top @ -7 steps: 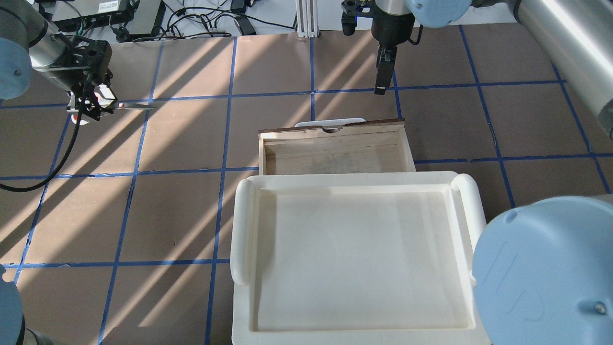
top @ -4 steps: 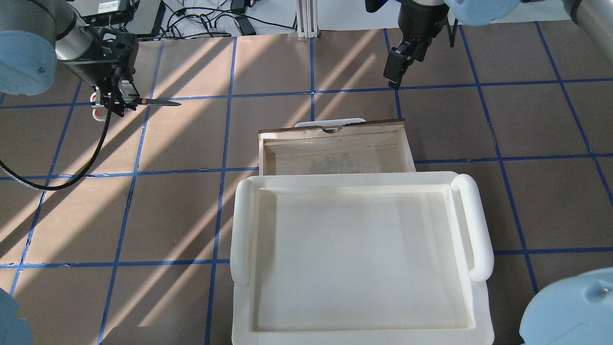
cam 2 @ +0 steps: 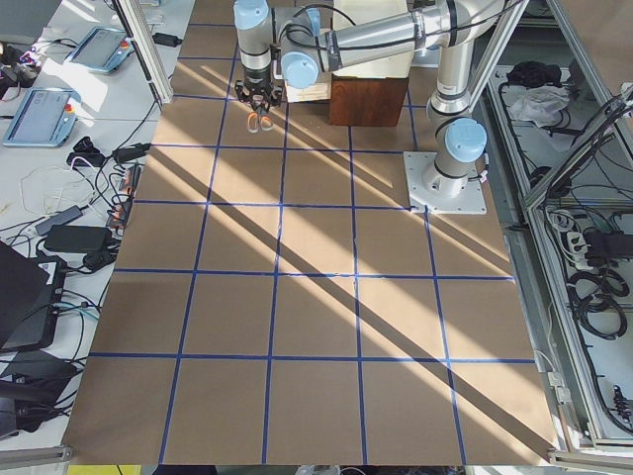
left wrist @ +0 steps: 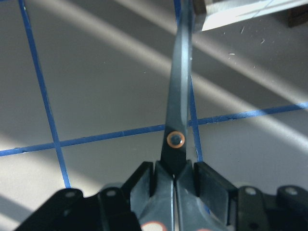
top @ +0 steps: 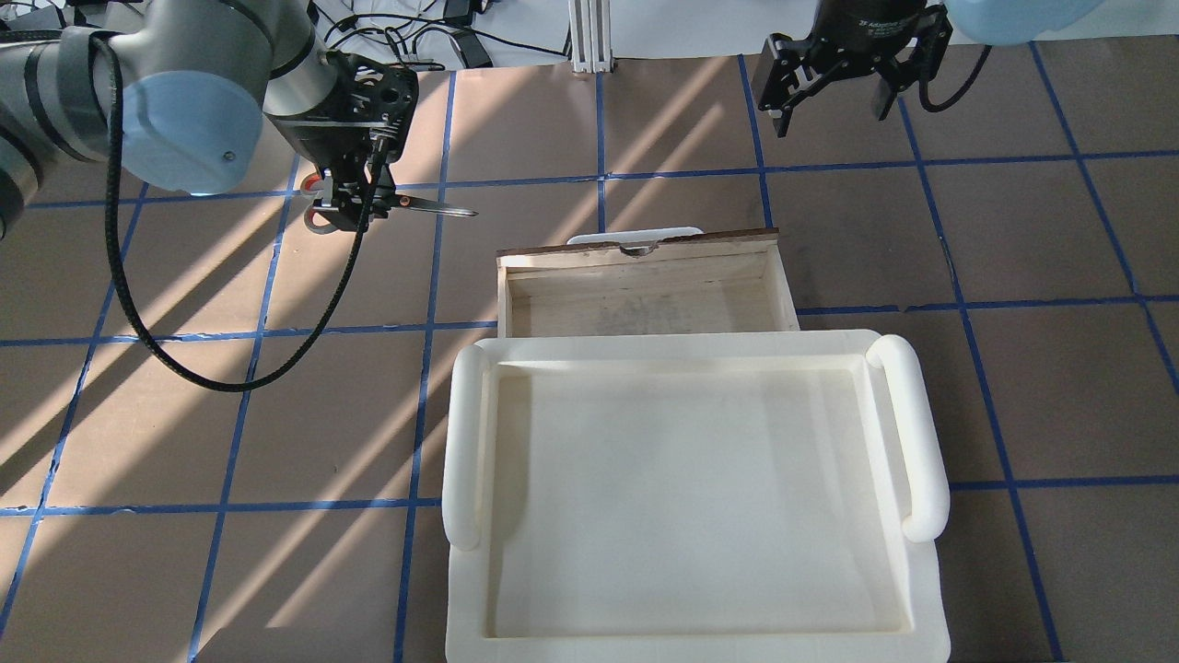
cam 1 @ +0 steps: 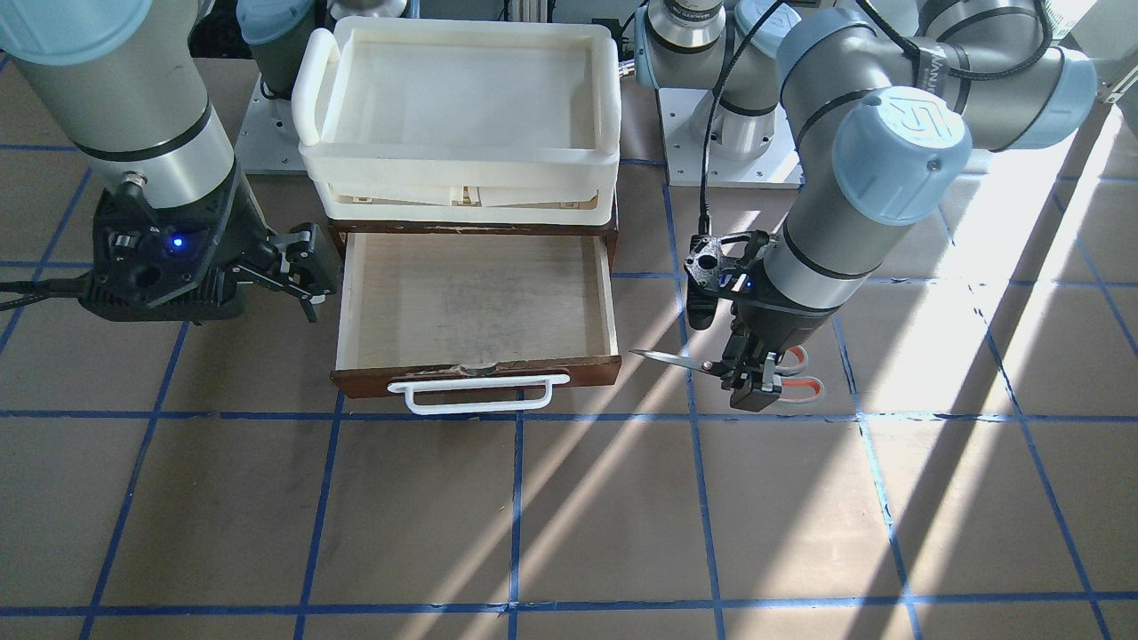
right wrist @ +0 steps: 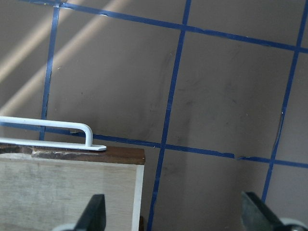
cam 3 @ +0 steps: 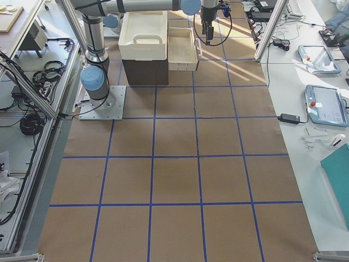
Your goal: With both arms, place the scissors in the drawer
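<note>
Overhead cam looks forward-down from the rear, front cam faces back steeply from opposite; both share the drawer [top: 645, 313]. Side cams view the worktop [cam 2: 316, 297] lengthwise from each end, far off. Wrist cams look close, down past their jaws.

Left gripper [top: 357, 206] with scissors [top: 433, 208] now nearer the drawer [top: 779, 285]; right gripper [top: 829, 97] farther right, at a different angle.

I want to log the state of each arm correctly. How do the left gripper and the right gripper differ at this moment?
The left gripper is shut on the scissors, just behind their pivot; the right gripper is open and holds nothing. The left gripper is on the robot's left of the open drawer; the right gripper is on its other side. Both are black, with two fingers.
</note>
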`<move>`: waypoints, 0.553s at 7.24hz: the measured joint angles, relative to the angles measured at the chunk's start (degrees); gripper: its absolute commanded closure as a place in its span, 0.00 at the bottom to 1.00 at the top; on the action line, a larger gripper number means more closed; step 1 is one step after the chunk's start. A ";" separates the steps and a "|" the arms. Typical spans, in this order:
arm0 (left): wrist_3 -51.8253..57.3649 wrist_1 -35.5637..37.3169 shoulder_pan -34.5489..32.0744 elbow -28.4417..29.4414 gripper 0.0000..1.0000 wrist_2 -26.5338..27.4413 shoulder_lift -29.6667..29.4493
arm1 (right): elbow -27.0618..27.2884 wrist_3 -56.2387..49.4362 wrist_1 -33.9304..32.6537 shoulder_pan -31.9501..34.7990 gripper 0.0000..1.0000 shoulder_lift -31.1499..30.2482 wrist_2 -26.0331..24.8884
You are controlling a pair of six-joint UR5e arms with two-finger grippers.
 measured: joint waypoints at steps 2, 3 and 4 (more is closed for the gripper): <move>-5.05 -0.48 -5.93 -0.36 1.00 -0.06 0.17 | 2.72 9.63 -0.20 0.00 0.00 -4.01 0.33; -6.91 -0.53 -8.57 -0.52 1.00 -0.14 0.06 | 4.85 11.71 -0.36 -0.01 0.00 -6.25 0.53; -8.68 -0.58 -11.15 -0.68 1.00 -0.16 -0.11 | 6.65 12.52 -0.99 -0.01 0.00 -7.89 0.86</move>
